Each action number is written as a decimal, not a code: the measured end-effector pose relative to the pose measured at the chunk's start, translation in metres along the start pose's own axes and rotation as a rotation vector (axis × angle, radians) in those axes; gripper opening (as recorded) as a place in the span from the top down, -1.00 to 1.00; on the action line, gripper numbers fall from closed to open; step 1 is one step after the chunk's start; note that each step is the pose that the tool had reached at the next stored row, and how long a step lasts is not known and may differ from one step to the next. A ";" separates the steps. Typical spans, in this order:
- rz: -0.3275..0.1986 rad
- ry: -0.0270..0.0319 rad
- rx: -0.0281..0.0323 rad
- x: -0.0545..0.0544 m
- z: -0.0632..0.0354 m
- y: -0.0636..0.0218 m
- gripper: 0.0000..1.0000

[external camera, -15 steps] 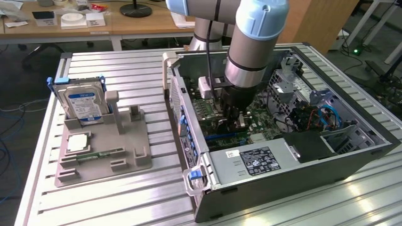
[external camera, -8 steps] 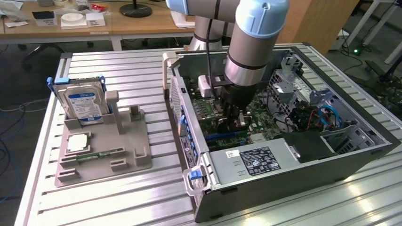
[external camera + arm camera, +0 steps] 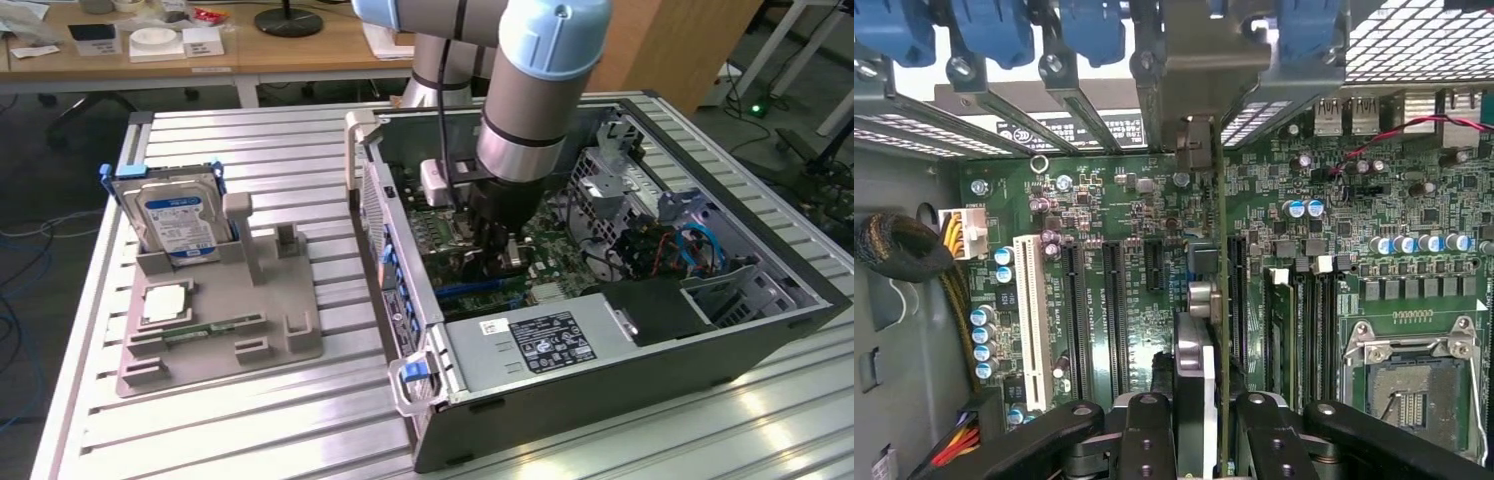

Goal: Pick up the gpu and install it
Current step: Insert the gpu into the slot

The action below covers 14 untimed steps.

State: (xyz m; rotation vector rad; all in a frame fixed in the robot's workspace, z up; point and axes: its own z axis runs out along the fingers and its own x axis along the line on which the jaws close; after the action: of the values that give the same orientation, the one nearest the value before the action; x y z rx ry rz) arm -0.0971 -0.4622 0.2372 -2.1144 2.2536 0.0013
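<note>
The gpu (image 3: 1216,300) appears edge-on in the wrist view as a thin board standing upright over the green motherboard (image 3: 1124,200), between two long black slots. Its pale metal end bracket (image 3: 1194,145) reaches the rear slot openings of the case. My gripper (image 3: 1199,425) is shut on the card's upper edge, one black finger (image 3: 1144,430) on each side. In the exterior view my gripper (image 3: 491,235) is lowered into the open computer case (image 3: 747,330), close above the motherboard.
On the table at the exterior view's left, a grey holder (image 3: 274,345) carries a silver hard drive (image 3: 178,222) with a blue label, a green memory stick (image 3: 203,329) and a square chip (image 3: 163,303). The power supply (image 3: 547,345), a white slot (image 3: 1032,320), the CPU socket (image 3: 1414,390) and cable bundles (image 3: 894,250) surround the card.
</note>
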 end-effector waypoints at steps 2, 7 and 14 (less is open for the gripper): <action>0.000 0.0000 0.0004 0.000 0.0001 0.0006 0.44; 0.000 0.0001 0.0004 0.000 0.0026 0.0014 0.44; 0.000 0.0000 0.0007 0.000 0.0057 0.0016 0.44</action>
State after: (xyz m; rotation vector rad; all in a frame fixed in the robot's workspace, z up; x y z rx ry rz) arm -0.0985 -0.4621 0.2314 -2.1142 2.2532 0.0005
